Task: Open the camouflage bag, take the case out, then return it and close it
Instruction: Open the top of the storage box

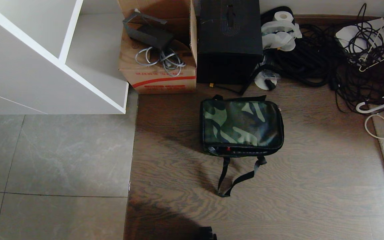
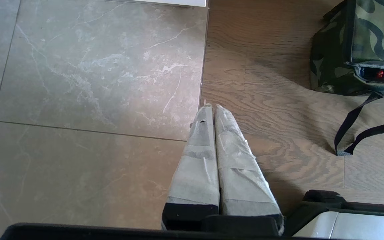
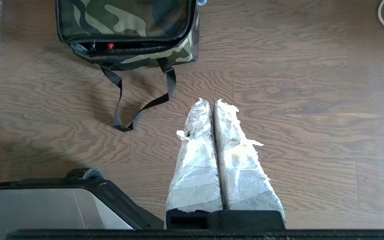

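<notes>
The bag (image 1: 242,125) lies flat on the wood floor (image 1: 312,186), its near zipper edge gaping on a red spot inside; contents otherwise unclear. Both grippers hang well short of it, left gripper (image 2: 212,108) and right gripper (image 3: 211,101) with fingers pressed together, empty.

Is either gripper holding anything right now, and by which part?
Nothing is held. Left gripper and right gripper are both shut on nothing, above the floor, apart from the camouflage bag.
</notes>
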Motion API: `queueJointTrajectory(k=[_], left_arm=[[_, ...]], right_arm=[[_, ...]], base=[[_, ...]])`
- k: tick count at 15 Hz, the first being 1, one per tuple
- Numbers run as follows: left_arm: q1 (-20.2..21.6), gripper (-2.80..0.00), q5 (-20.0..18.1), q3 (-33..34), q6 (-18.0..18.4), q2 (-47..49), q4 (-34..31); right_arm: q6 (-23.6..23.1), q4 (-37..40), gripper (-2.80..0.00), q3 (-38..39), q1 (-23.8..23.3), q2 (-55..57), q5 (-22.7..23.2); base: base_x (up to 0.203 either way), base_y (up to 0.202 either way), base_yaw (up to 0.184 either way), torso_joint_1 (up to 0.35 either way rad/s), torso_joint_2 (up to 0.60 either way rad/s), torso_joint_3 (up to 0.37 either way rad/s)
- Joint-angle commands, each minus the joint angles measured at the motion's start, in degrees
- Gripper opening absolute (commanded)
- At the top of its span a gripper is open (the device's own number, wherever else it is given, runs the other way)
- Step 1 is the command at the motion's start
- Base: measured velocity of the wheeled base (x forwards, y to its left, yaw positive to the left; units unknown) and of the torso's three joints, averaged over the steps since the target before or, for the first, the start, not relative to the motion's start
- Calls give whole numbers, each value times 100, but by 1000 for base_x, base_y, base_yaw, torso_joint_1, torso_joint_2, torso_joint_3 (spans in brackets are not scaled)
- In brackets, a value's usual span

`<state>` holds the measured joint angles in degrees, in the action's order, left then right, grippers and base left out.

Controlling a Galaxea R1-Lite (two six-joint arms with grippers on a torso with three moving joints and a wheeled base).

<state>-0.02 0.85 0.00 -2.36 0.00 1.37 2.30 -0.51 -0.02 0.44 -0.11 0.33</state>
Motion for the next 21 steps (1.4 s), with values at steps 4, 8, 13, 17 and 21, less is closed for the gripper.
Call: queueJointTrajectory(k=[4,8,13,17,21], left_arm=[[-6,-280,3,53,-1,0,4],[-6,-280,3,44,-1,0,4],[2,-280,3,47,-1,0,4],[2,-280,3,52,-1,0,4],[-6,-280,3,47,-1,0,4]], right_arm=[[-2,-2,-280,2,0,11,2],[-2,-2,-280,2,0,11,2],[-37,-10,-280,2,0,11,11],[-14,-2,-280,2,0,3,2],[-81,27,-280,-70,-2,6,-3]], base=[[0,0,0,0,0,0],[0,0,0,0,0,0],[0,0,0,0,0,0],[0,0,0,0,0,0],[0,0,0,0,0,0]])
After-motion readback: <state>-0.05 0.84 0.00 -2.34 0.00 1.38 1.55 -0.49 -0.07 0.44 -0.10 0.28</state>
